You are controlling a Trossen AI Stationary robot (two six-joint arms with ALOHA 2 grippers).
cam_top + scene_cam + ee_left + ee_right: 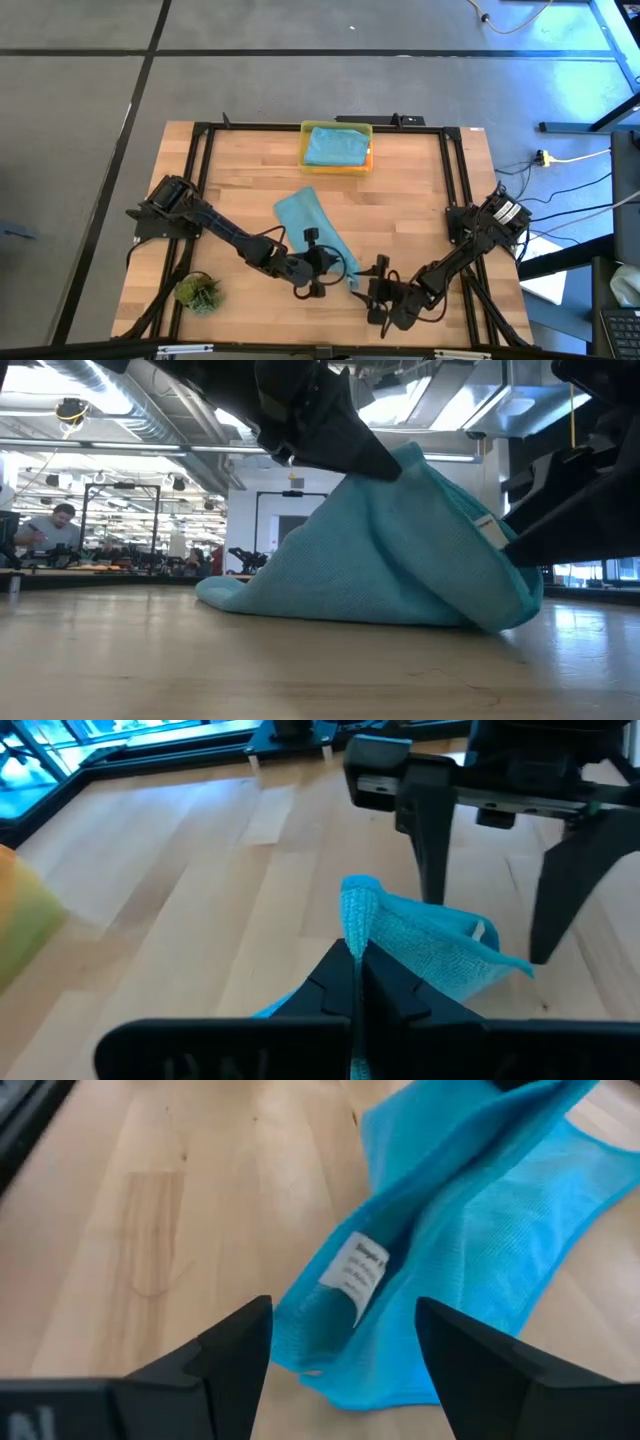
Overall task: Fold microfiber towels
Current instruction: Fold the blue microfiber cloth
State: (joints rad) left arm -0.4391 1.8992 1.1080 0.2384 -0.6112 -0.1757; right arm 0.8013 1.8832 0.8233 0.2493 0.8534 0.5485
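Teal-blue towel lies crumpled on the wooden table in front of the yellow bin, one edge lifted by the left claw pinched shut on it, while the right claw waits just beside it with fingers spread wide.

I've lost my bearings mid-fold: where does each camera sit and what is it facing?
High: overhead, straight down; both arms, teal-blue microfiber towel, yellow translucent plastic bin.
Low: table height, level; towel lifted by an arm.
Left wrist: left tool shut on towel; the right arm's open fingers beyond.
Right wrist: right tool open, facing the towel's white label.
All share the towel.
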